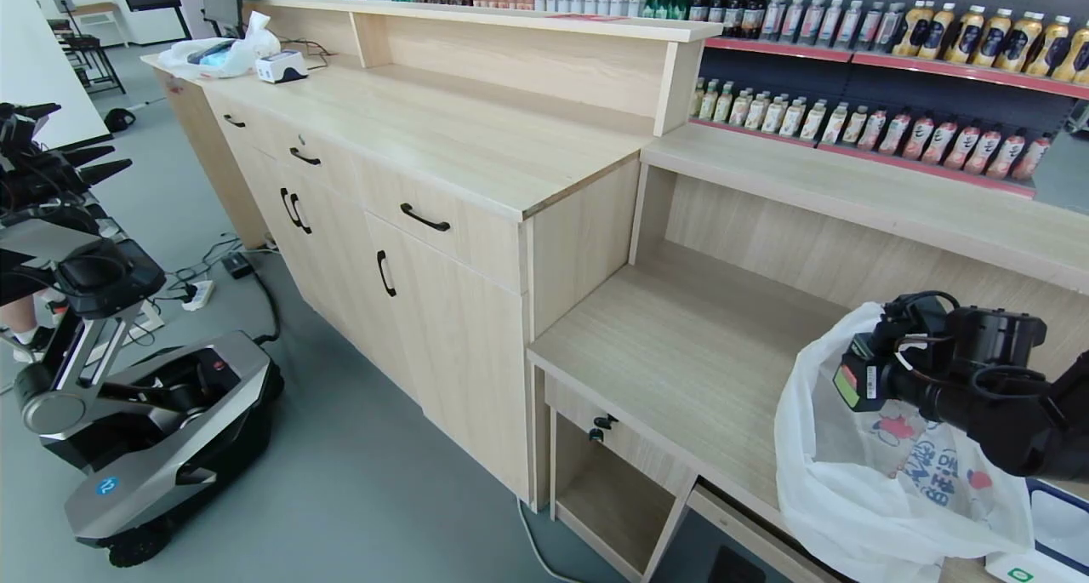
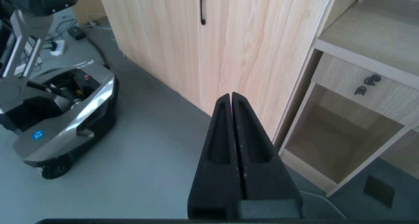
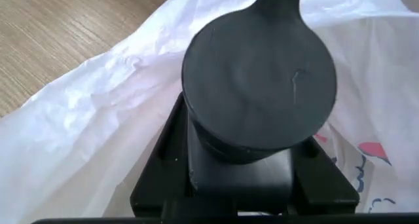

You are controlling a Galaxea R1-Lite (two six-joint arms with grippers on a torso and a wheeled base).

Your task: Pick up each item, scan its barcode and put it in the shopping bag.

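Progress is judged to be at the bagging step: a black box-shaped item with a green and red label is held by the fingers of the right gripper [image 1: 859, 385] directly above the open mouth of the thin white plastic shopping bag with printed pictures [image 1: 851, 489], so a release into the bag is what seems to be left for this item. Whether its barcode has been scanned cannot be told, and what already lies inside the bag is hidden. The bag is set at the near right end of the low light-wood bench [image 1: 681, 345], close to the front edge, so little margin is left on that side. Open bench surface is offered towards the left and back, where it is bounded by an upright wooden panel. The left gripper [image 2: 231, 103] hangs over the grey floor with its fingers [image 2: 219, 145] pressed together and nothing between them. A grey wheeled machine [image 1: 145, 413] is parked on the floor near that side. Farther off, a tall light-wood counter with black-handled drawers [image 1: 442, 132] rises beside the bench, and red shelves of bottles [image 1: 851, 115] are lined up behind.
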